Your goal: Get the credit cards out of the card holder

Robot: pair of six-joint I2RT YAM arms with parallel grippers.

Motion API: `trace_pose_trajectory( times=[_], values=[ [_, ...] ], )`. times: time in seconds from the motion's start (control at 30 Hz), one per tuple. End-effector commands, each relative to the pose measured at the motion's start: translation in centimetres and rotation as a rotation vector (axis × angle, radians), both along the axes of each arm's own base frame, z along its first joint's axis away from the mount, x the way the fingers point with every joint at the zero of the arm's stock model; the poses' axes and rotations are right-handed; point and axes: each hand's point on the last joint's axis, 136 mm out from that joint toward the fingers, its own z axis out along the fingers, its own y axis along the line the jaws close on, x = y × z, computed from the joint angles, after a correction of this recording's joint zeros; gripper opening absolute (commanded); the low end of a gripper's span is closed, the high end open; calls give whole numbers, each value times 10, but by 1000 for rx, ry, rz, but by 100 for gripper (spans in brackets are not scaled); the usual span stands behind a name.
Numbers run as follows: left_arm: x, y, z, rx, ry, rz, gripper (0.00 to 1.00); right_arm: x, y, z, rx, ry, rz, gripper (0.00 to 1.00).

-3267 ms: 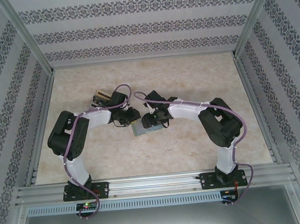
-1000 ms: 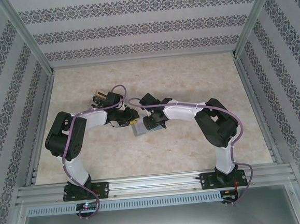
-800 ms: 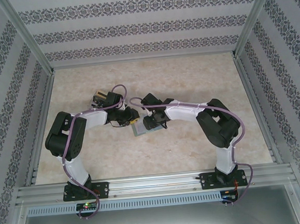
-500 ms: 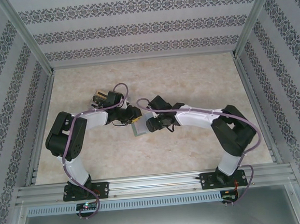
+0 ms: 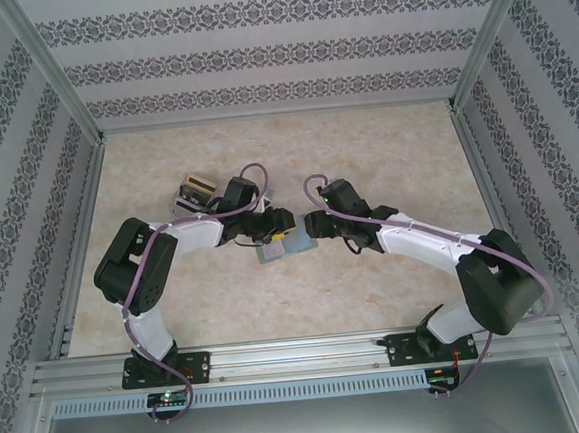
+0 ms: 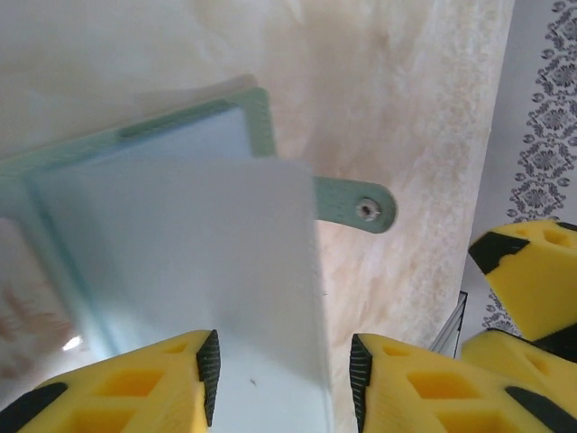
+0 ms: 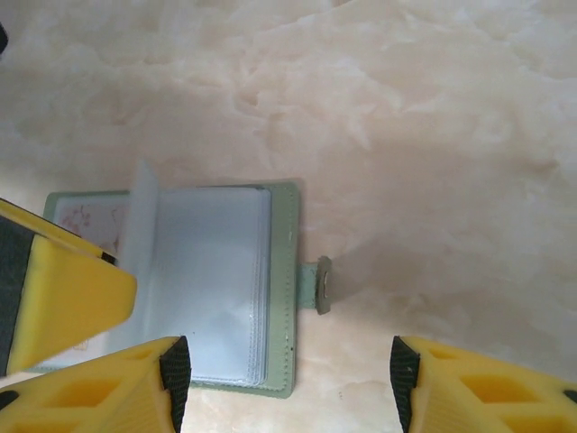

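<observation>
The card holder point(image 5: 278, 247) lies open on the table point(image 5: 385, 149) between the two arms, with its snap tab point(image 7: 322, 284) sticking out sideways and one clear sleeve point(image 6: 180, 262) standing up from it. The left gripper point(image 6: 284, 379) hangs low over the holder with its jaws apart and the raised sleeve between them, a gap showing beside it. The right gripper point(image 7: 287, 383) sits over the tab edge, jaws wide apart and holding nothing, and a card point(image 7: 86, 221) with reddish print sits in the left pocket.
</observation>
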Motion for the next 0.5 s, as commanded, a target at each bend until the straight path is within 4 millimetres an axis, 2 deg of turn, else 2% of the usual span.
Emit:
trace_pose_trajectory(
  times=[0.0,0.3,0.4,0.47],
  values=[
    [14,-9,10,3,-34,28,46,6,-3,14,44,-56,-40,63],
    [22,-4,2,56,-8,69,53,5,4,11,80,-34,-10,62],
    [25,8,7,93,-21,105,52,3,15,10,111,-16,38,61],
    [26,23,11,128,-31,147,51,-1,29,9,153,17,93,58]
  ],
)
